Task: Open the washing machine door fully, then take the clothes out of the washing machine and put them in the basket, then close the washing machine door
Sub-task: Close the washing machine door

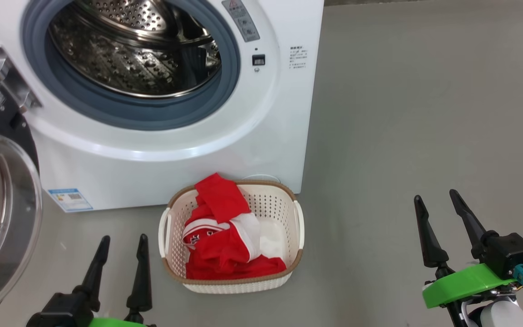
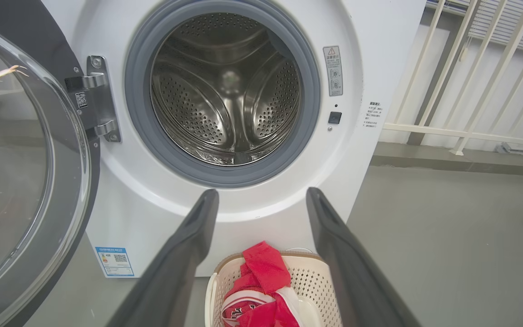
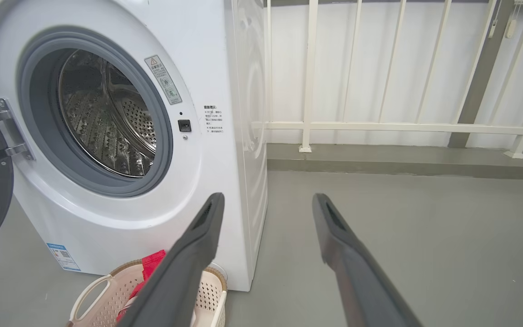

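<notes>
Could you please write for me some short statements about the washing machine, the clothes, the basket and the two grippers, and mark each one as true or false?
1. The bright red fabric clothes lie inside the small cream-white perforated plastic basket. True.
2. The large round black-rimmed glass door of the big white washing machine is shut. False: it stands swung open at the head view's left.
3. A red garment hangs out of the perforated steel drum. False: no clothes are visible in the drum.
4. The left gripper and the right gripper both have open jaws holding nothing. True.
5. The basket stands on the grey floor before the machine. True.
</notes>
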Controlling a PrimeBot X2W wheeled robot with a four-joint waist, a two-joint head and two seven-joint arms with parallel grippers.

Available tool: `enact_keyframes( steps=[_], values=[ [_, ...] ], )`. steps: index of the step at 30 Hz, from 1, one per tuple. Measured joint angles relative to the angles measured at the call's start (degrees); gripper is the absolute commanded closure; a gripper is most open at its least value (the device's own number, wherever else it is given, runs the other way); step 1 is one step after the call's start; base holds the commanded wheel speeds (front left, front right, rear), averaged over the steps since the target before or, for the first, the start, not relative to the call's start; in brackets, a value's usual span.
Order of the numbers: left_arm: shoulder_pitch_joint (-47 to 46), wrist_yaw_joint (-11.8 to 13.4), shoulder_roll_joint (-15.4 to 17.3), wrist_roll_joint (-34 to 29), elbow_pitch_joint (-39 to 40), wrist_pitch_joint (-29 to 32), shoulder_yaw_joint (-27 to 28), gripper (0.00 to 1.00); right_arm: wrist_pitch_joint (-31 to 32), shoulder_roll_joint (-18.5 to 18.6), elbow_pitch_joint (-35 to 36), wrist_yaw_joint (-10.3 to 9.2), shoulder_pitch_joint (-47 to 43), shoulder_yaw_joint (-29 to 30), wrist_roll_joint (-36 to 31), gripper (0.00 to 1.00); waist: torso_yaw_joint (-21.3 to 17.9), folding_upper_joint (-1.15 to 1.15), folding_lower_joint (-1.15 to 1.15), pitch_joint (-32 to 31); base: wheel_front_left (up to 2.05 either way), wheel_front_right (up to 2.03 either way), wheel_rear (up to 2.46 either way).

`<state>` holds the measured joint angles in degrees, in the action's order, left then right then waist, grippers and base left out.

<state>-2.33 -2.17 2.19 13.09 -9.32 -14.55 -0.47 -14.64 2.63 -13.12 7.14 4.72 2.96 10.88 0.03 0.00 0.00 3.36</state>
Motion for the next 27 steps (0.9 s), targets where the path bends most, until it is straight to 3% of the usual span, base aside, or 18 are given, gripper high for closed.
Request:
enact_keyframes(
  steps=[14,27],
  values=[
    [0.0,0.2,0.0,0.0,-0.2,0.0,-0.5,0.00,0.0,0.0,0.1,0.00,0.1,0.0,0.0,0.00,0.9,0.00,0.00,0.1,-0.24,0.24,0.00],
    [-0.1,4.4,0.0,0.4,2.2,0.0,-0.8,0.00,0.0,0.0,0.5,-0.01,0.1,-1.2,-0.4,0.00,4.5,0.00,0.00,0.2,0.00,0.00,0.00]
  ],
)
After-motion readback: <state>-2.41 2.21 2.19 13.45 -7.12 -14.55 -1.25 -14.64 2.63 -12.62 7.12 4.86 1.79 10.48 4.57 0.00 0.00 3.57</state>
